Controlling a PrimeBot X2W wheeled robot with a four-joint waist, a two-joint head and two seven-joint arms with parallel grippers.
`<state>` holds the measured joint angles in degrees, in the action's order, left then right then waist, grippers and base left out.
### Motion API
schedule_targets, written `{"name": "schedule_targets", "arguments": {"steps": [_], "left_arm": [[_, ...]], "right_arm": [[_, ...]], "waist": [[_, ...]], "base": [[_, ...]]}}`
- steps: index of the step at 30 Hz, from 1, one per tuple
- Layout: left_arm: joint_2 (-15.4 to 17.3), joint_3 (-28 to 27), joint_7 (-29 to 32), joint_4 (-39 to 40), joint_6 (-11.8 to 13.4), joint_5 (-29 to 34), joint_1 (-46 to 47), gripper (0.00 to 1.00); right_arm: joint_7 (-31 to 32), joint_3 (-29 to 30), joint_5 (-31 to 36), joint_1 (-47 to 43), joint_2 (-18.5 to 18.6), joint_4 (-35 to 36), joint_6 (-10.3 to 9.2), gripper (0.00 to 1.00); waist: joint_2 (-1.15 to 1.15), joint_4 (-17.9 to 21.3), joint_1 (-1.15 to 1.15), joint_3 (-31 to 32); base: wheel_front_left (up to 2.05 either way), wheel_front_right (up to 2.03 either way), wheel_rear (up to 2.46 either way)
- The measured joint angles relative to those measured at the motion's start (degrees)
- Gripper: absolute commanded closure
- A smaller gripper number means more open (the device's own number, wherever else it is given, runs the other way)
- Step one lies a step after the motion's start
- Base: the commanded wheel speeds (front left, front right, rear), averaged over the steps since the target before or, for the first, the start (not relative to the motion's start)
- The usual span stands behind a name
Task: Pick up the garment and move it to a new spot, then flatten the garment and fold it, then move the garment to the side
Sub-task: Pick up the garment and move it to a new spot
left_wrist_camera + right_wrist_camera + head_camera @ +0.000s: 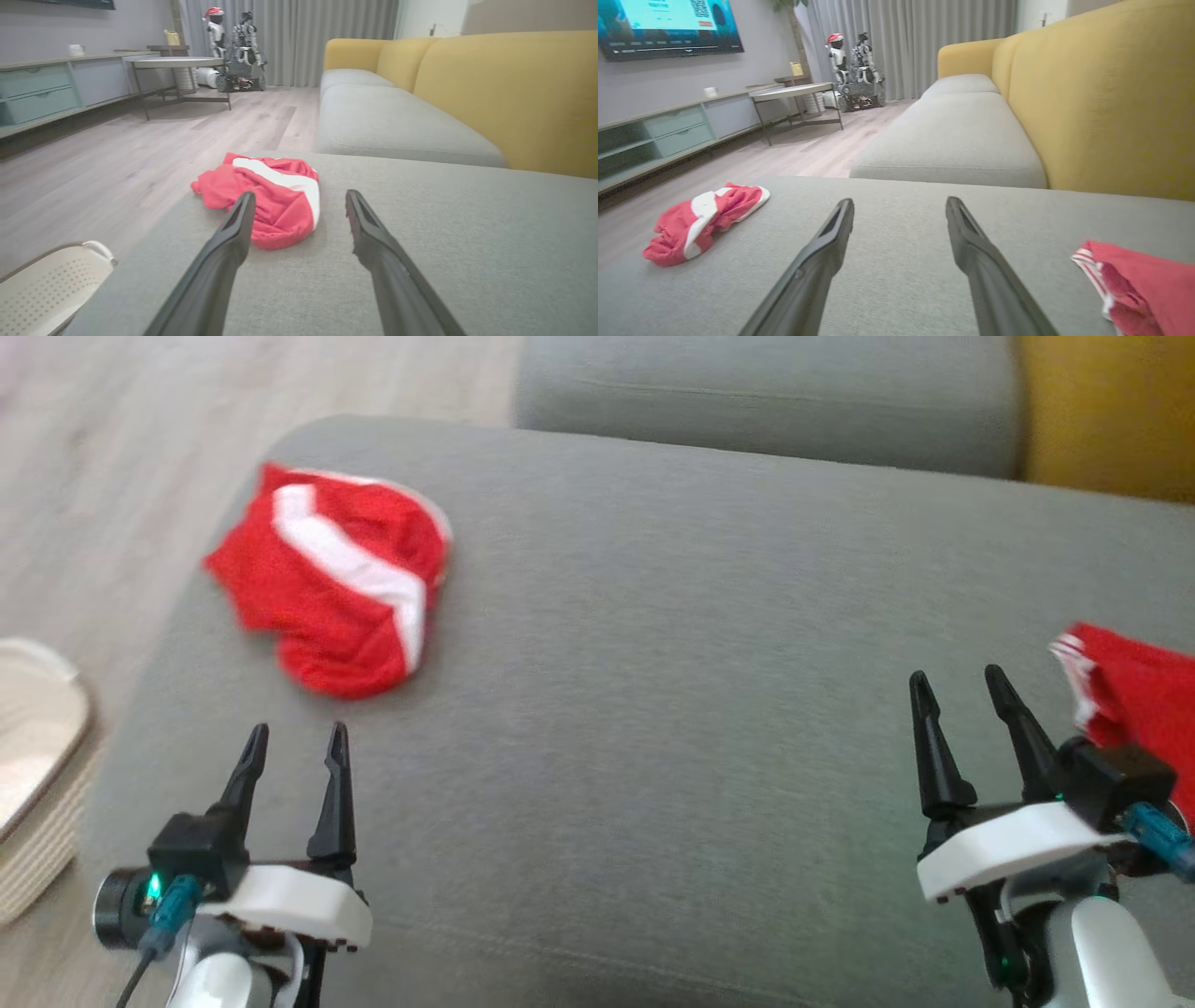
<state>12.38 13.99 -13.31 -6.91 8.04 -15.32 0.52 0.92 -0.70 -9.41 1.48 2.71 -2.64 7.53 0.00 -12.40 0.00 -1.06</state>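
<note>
A crumpled red garment [336, 588] with a white stripe lies on the grey sofa cushion [672, 709] at the far left; it appears too in the left wrist view [266, 200] and the right wrist view [700, 219]. My left gripper [297, 747] hovers open just short of it, nothing between its fingers [233, 233]. My right gripper [962, 691] is open over bare cushion at the right, fingers [966, 233] apart. Beside it lies a second red garment [1134, 700] with white trim [1143, 284], partly cut off by the frame edge.
A cream perforated basket [33, 765] stands on the wood floor left of the cushion [46, 289]. Yellow sofa backrests [509, 93] rise behind. A low table [794, 93], a TV cabinet [37, 88] and other robots [233, 51] stand across the room.
</note>
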Motion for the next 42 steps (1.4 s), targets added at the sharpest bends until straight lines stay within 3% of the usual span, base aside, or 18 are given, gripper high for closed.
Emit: {"name": "schedule_targets", "arguments": {"steps": [8, 14, 28, 36, 42], "left_arm": [[0.15, -0.41, -0.47, -0.85, 0.02, -0.57, 0.34, 0.00], [0.23, -0.85, -0.48, -1.15, 0.02, -1.09, 0.33, 0.00], [0.04, -1.08, -0.91, -2.59, -1.01, -3.14, 2.64, 0.00], [-0.64, -2.75, -0.90, -8.27, -2.56, -6.05, 14.15, 0.00], [-0.52, -5.46, -0.90, -18.84, -4.34, -8.15, 27.35, 0.00]], "right_arm": [[0.10, -0.70, 1.05, -0.05, -0.02, 0.92, 0.00, 0.00], [0.12, -0.91, 1.43, -0.25, -0.03, 1.35, 0.00, 0.00], [1.18, -1.04, 1.47, -0.82, -0.04, 2.40, 0.00, 0.00], [2.68, -1.19, 3.35, 2.92, -0.03, 5.27, 0.00, 0.00], [3.91, -1.70, 4.65, 6.50, 0.03, 7.70, 0.00, 0.00]], "waist": [[0.00, -7.62, 0.00, 0.18], [0.00, -9.47, 0.00, 0.60], [0.00, -8.38, 0.00, -1.68], [0.00, -5.62, 0.00, -7.09], [0.00, -2.72, 0.02, -13.44]], "base": [[0.00, 0.00, 0.00], [0.00, 0.00, 0.00], [0.00, 0.00, 0.00], [0.00, 0.00, 0.00], [0.00, 0.00, 0.00]]}}
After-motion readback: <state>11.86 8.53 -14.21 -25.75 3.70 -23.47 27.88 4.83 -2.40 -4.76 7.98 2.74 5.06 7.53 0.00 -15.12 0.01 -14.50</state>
